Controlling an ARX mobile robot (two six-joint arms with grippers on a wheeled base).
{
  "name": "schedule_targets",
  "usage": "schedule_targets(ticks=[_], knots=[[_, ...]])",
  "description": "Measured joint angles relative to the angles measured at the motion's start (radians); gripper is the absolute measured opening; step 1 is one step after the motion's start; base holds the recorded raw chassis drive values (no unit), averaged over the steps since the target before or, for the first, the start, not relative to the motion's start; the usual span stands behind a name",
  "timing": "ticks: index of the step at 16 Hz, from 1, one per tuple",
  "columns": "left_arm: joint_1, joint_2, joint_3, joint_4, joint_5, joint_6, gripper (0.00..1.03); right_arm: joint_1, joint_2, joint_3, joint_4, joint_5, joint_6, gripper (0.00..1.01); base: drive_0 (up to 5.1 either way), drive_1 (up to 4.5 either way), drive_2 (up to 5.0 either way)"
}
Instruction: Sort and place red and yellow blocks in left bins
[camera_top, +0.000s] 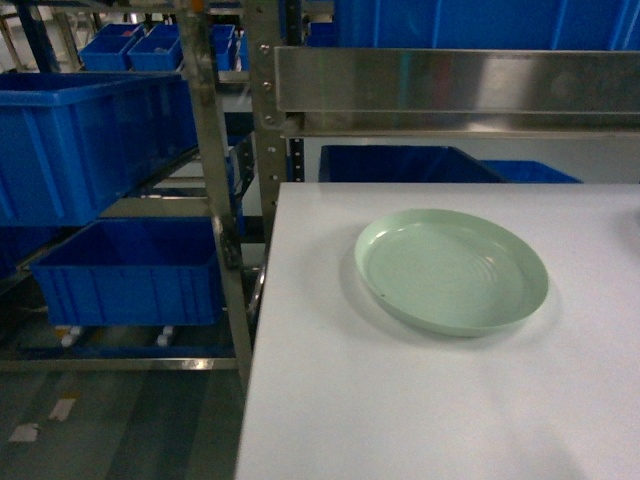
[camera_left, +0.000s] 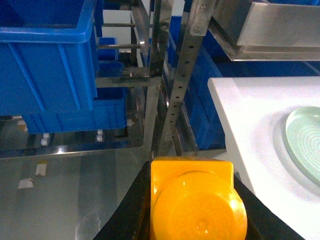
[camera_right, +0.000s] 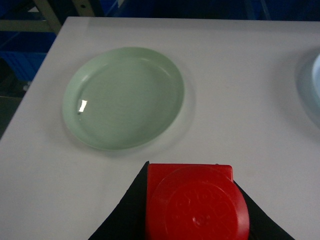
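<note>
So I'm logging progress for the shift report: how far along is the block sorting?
Done: both blocks look picked up; the green plate is empty. In hand: the left tool holds the yellow block, the right tool the red block. Left: neither sits in a blue bin yet.

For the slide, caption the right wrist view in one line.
Right gripper holds the red block above the white table, near an empty green plate.
</note>
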Motion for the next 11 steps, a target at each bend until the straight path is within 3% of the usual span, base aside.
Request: schedule_targets(ticks=[11], knots=[[0.002, 0.002, 0.000, -0.001, -0.003, 0.000, 0.27, 0.000, -0.001, 0.000, 0.001, -0.001, 0.000, 0.27, -5.0, 2.46, 2.5]])
